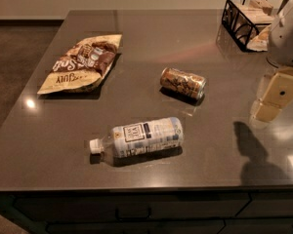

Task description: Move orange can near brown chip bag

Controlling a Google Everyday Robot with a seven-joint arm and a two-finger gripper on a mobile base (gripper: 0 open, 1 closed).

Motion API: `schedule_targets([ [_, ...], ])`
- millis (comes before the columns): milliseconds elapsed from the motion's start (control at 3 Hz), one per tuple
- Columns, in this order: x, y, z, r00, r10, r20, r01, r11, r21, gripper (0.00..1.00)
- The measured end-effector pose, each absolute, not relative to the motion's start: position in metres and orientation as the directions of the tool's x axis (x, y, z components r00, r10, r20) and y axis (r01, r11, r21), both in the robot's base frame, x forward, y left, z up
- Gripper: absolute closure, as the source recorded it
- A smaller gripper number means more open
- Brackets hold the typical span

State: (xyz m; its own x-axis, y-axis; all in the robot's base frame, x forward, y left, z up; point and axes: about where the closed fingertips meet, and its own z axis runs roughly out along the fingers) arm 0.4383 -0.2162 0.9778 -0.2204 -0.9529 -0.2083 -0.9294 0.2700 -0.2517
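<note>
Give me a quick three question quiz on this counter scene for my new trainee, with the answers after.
1. True or false: the orange can stands upright on the counter.
2. Fill in: the gripper hangs at the picture's ____ edge, across the can from the chip bag.
3. Which lies nearest the counter's front edge? A) chip bag B) bottle C) wire basket
Key: 1 false, it lies on its side; 2 right; 3 B.
</note>
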Motion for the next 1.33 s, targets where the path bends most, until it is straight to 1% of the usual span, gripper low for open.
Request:
schedule_targets([
  [333,0.438,-0.216,0.978,-0.22,-0.953,-0.208,-0.929,0.27,-0.252,0.0],
  [667,0.456,-0.214,0.97,-0.245,-0.943,-0.225,-0.927,0.296,-0.229,0.0],
  [1333,0.515,-0.209,0.951,-0.326,-0.903,-0.279,-0.908,0.382,-0.174,0.0],
])
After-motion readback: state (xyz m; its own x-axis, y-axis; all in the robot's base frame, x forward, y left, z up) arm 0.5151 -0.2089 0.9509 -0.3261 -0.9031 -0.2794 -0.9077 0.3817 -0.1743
